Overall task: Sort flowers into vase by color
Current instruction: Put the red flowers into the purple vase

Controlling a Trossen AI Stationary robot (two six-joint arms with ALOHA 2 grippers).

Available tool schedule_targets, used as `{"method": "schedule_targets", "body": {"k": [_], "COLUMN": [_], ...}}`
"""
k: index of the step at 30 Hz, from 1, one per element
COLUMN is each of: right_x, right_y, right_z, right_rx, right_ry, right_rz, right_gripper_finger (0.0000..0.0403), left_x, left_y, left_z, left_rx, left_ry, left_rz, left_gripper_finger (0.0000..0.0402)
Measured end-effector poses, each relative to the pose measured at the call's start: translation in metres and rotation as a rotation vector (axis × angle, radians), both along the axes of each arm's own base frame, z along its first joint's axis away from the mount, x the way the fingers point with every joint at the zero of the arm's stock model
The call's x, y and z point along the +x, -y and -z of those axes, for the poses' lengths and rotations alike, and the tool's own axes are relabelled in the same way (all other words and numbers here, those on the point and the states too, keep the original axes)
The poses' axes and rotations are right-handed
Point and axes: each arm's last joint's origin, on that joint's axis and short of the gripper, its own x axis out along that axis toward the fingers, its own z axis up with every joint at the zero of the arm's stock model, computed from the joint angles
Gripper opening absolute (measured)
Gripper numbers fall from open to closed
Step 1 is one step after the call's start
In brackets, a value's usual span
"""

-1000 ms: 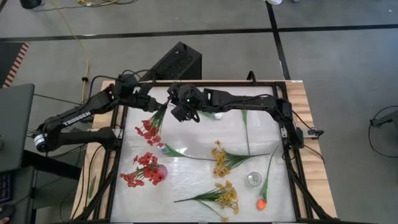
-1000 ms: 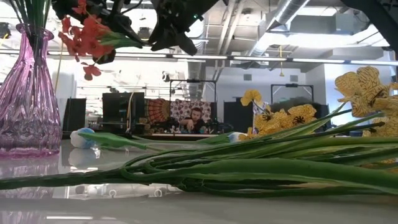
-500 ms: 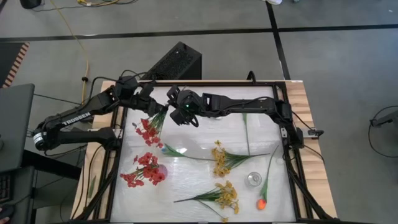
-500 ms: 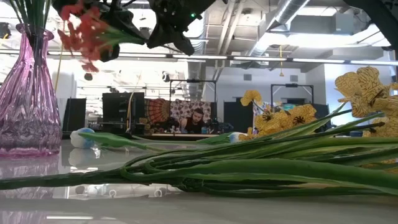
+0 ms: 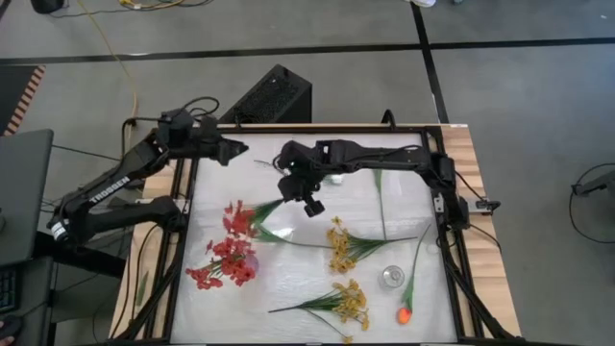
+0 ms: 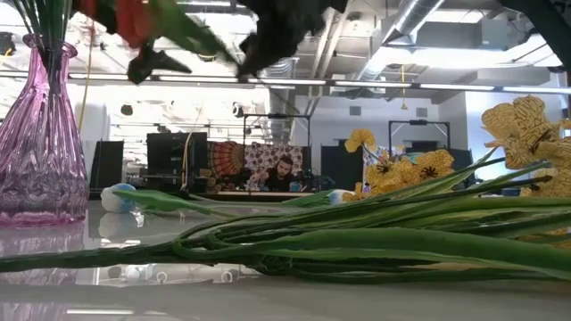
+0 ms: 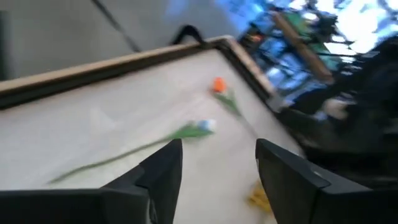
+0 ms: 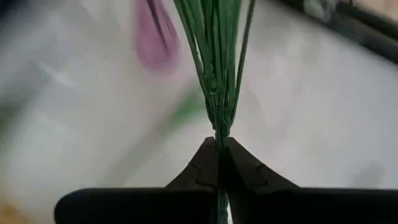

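The right gripper (image 5: 300, 195) is over the far middle of the white table (image 5: 404, 183). Its two fingers (image 8: 202, 169) are pinched tight on the green stem of a red flower (image 5: 236, 217). The flower hangs in the air, with its red blossoms pointing left toward the pink vase (image 5: 246, 263). The vase stands near the left side of the table and already has red flowers (image 5: 213, 272) in it.

The left gripper (image 5: 233, 149) is at the far left corner of the table. Its fingers (image 7: 163, 170) are apart and hold nothing.

Other flowers lie flat on the table. Two yellow sprays (image 5: 341, 248) are in the middle and near part. A white bud flower (image 5: 272, 234) lies just to the right of the vase. An orange tulip (image 5: 405, 313) lies at the near right, beside a small clear glass (image 5: 390, 278). One more green stem (image 5: 381, 204) lies at the far right
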Motion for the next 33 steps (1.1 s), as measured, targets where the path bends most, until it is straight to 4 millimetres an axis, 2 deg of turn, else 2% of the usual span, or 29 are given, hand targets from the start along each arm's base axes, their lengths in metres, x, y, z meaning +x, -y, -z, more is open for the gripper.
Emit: {"method": "schedule_targets", "body": {"k": [3, 7, 9, 11, 15, 18, 22, 25, 33], "right_x": [-0.005, -0.014, -0.022, -0.03, -0.046, -0.051, -0.044, -0.03, 0.014], "right_y": [-0.002, 0.0, 0.006, 0.01, 0.001, -0.015, -0.044, -0.067, -0.109], "right_z": [-0.008, -0.009, -0.01, -0.01, 0.013, 0.044, 0.069, 0.085, 0.103], "right_rx": [0.136, 0.203, 0.267, 0.375, 0.616, 0.758, 0.869, 0.891, 0.853], "right_ry": [0.049, 0.196, 0.32, 0.523, 0.955, 1.1, 1.188, 1.161, 1.238], "right_rz": [0.001, 0.048, 0.091, 0.115, 0.17, 0.225, 0.229, 0.253, 0.276], "right_gripper_finger": [0.0033, 0.0033, 0.0033, 0.0033, 0.0033, 0.0033, 0.0033, 0.0033, 0.0033], "left_x": [-0.009, -0.016, -0.018, -0.019, -0.018, -0.015, -0.015, -0.014, -0.004], "left_y": [0.001, 0.006, 0.008, 0.01, 0.015, 0.021, 0.035, 0.042, 0.05], "left_z": [0.006, 0.013, 0.017, 0.019, 0.023, 0.026, 0.036, 0.05, 0.086], "left_rx": [0.001, -0.01, -0.034, -0.041, -0.026, 0.04, 0.082, 0.081, 0.006], "left_ry": [-0.094, -0.2, -0.243, -0.267, -0.308, -0.334, -0.339, -0.312, -0.215], "left_rz": [-0.073, -0.096, -0.084, -0.069, -0.03, 0.061, 0.174, 0.2, 0.23], "left_gripper_finger": [0.0193, 0.0194, 0.0194, 0.0194, 0.0194, 0.0194, 0.0194, 0.0194, 0.0194]}}
